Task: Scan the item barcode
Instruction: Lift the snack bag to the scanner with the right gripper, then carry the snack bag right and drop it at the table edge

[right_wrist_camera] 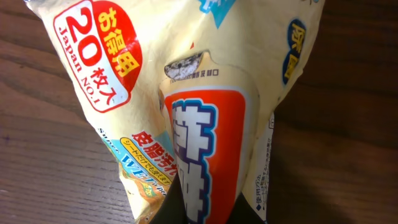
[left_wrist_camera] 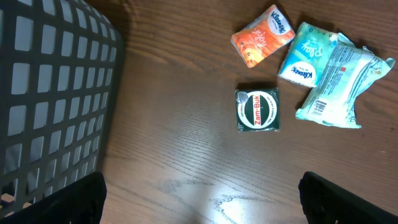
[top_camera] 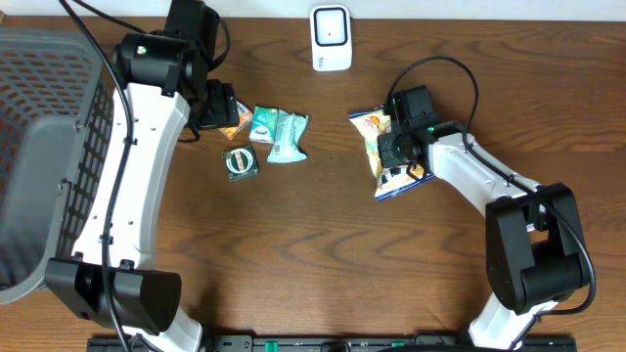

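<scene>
The item, a yellow packet point(top_camera: 394, 179) with red and blue Japanese print, lies on the wooden table right of centre. My right gripper point(top_camera: 389, 154) is shut on it, and in the right wrist view the packet point(right_wrist_camera: 186, 93) is pinched into a fold between the dark fingers point(right_wrist_camera: 180, 208). No barcode shows on the side of the packet that faces the cameras. A white scanner point(top_camera: 331, 37) stands at the table's far edge. My left gripper point(left_wrist_camera: 199, 202) hangs open over bare wood at the left, holding nothing.
A dark mesh basket point(top_camera: 39, 147) fills the left side. By the left gripper point(top_camera: 217, 106) lie an orange Kleenex pack point(left_wrist_camera: 262, 36), a teal tissue pack point(left_wrist_camera: 308, 55), a white-green packet point(left_wrist_camera: 342, 87) and a green Zam-Buk box point(left_wrist_camera: 257, 110).
</scene>
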Controlling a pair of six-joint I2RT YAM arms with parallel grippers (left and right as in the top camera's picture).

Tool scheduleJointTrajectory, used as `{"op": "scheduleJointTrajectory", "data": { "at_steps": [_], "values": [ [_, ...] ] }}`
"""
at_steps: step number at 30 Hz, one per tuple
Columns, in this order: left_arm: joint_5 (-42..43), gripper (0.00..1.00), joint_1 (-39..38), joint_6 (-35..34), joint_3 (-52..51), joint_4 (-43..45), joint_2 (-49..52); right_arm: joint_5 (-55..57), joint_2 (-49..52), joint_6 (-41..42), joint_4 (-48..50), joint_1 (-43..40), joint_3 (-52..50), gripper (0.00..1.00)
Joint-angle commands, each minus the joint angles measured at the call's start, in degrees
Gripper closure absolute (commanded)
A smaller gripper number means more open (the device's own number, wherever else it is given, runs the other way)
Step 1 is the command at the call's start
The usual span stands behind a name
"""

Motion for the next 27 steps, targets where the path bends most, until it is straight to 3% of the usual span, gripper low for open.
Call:
{"op": "scheduleJointTrajectory", "data": {
  "at_steps": [1,6,17,22,27],
  "values": [
    [-0.96,0.02,0.02,0.52,-0.02,-0.15,0.42,-3.39,0.17,1.55,-0.48,0.24,1.73,0.99],
    [-0.96,0.02,0.02,0.52,-0.02,-0.15,0.42,-6.51,-2.56,2.14,1.25,0.24,7.93,0.99],
    [-0.96,0.02,0.02,0.55,-0.02,-0.17,0.42,-7.37,-1.6,11.61,12.31,0.28,20.52,0.99],
    [-0.96,0.02,0.02,0.52,-0.02,-0.15,0.42,-7.82,4.31,11.89,10.19,0.31,31.85,0.99],
    [-0.96,0.02,0.02,0.52,-0.02,-0.15,0.42,-9.79,16.13,11.85,1.16,0.31,47.89,0.99]
  ]
}}
